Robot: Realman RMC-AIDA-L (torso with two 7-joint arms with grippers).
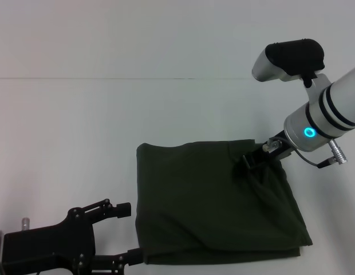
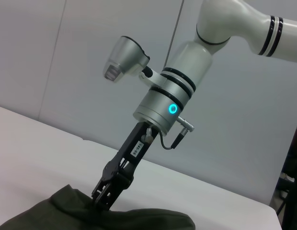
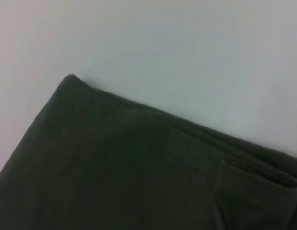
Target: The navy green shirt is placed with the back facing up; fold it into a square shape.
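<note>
Right hand [image 1: 253, 158] is about to pinch the far right corner of the folded shirt [image 1: 206, 206]; left hand [image 1: 127, 232] is resting released nearby. Next: squaring that corner on the counter [image 1: 80, 126].

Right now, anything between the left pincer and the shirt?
Nothing visible. The left pincer is open beside the near left corner of the shirt, with only bare table in the gap. The right pincer is already at the shirt's far right corner, down in the cloth.
</note>
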